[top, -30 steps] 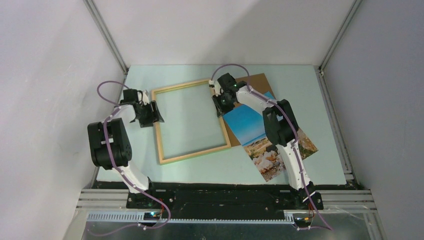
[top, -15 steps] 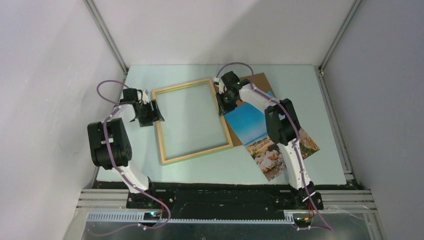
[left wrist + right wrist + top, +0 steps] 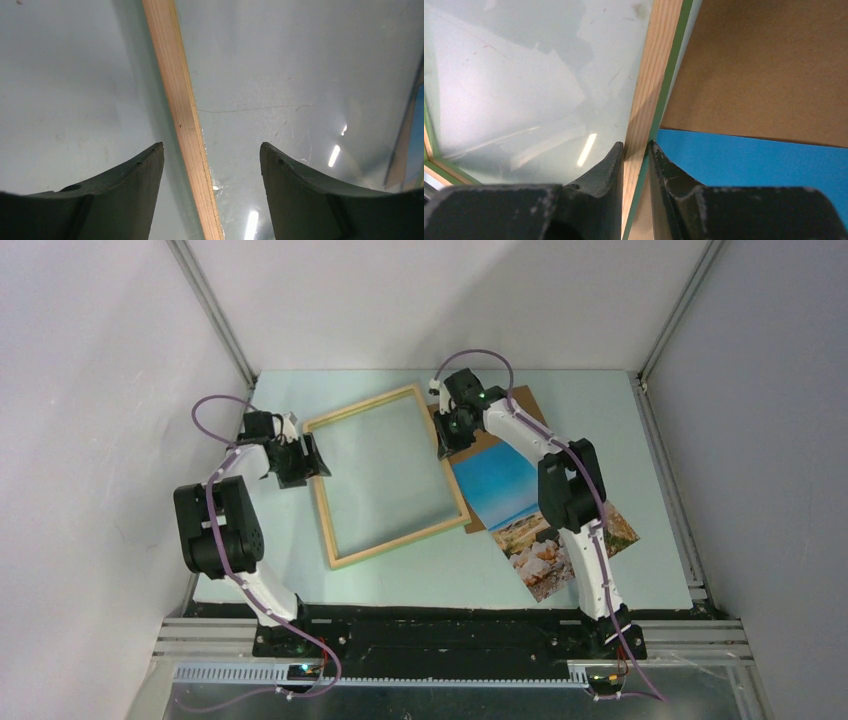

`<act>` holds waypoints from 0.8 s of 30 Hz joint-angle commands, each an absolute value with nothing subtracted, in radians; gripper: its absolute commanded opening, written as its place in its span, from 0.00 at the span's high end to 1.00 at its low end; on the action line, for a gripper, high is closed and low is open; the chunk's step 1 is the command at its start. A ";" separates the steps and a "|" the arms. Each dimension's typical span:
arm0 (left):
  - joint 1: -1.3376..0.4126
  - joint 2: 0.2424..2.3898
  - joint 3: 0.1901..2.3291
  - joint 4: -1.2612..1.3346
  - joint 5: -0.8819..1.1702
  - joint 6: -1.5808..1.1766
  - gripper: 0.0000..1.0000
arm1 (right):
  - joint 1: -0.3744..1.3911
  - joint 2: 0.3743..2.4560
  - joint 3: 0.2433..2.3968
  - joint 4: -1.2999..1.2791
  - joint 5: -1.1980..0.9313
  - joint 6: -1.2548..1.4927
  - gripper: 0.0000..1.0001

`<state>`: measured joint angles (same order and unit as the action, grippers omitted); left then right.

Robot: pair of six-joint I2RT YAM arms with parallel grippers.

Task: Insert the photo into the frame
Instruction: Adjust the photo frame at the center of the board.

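The frame [image 3: 345, 425] lies back-up on the table with its right side lifted off it, pale wood with a green edge, glass inside. My right gripper [image 3: 452, 434] is shut on the frame's right rail [image 3: 651, 90], one finger on each side. The photo [image 3: 505, 490], blue sky over sand and rocks, lies face-up right of the frame, partly under my right arm; its blue sky shows in the right wrist view [image 3: 764, 160]. My left gripper [image 3: 312, 456] is open and straddles the frame's left rail [image 3: 182, 110] without touching it.
A brown backing board [image 3: 515, 405] lies at the back right, partly under the photo and frame; it also shows in the right wrist view [image 3: 764, 65]. Enclosure walls and metal posts bound the table on three sides.
My right gripper has moved up with the frame's right rail in it, tilting the frame so its right side sits higher. My left gripper shifted slightly.
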<state>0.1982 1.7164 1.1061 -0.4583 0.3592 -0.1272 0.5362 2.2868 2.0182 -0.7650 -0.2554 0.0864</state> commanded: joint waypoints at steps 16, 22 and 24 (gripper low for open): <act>0.192 1.767 1.178 -0.471 0.435 -0.122 0.28 | 0.511 2.159 1.935 -0.684 -0.245 0.095 1.00; 0.185 1.796 1.190 -0.476 0.404 -0.128 0.41 | 0.510 2.154 1.873 -0.640 -0.270 0.128 1.00; 0.175 1.801 1.190 -0.478 0.388 -0.124 0.44 | 0.511 2.158 1.862 -0.631 -0.282 0.139 1.00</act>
